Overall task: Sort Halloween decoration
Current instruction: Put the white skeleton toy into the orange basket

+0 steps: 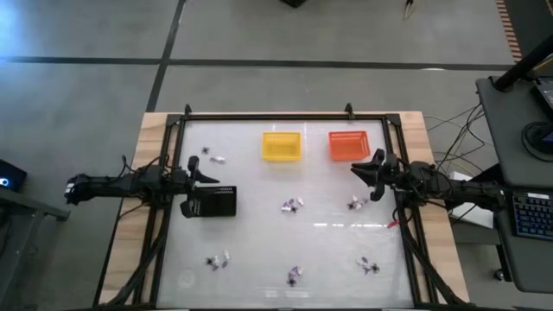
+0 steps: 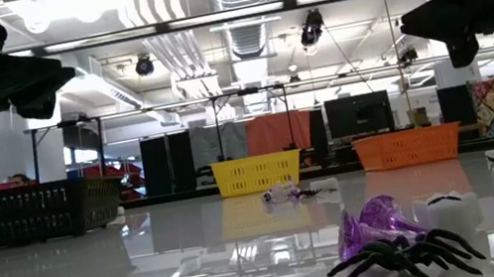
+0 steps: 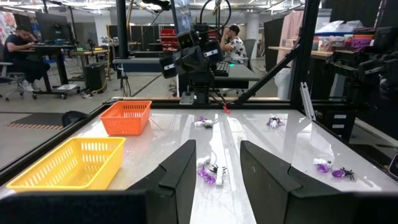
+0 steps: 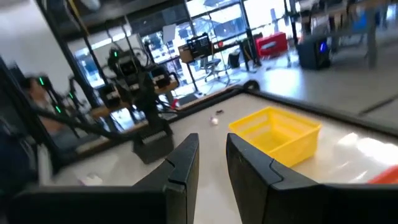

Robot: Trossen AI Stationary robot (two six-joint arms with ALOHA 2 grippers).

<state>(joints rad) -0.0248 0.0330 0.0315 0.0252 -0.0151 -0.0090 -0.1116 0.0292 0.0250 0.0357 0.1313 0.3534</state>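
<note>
The Halloween decoration lies in small clusters of black, white and purple trinkets on the white table: at mid-table, right of centre, at the far left, and along the near side. In the low view a black spider and a purple piece lie closest. My left gripper hovers open and level at the table's left edge, holding nothing. My right gripper hovers at the right edge, rolled a little, with a narrower gap and nothing between its fingers.
A yellow basket and an orange basket stand side by side at the far edge. A black rectangular tray sits at the left, just near of my left gripper. A black frame rims the table. People sit at desks beyond.
</note>
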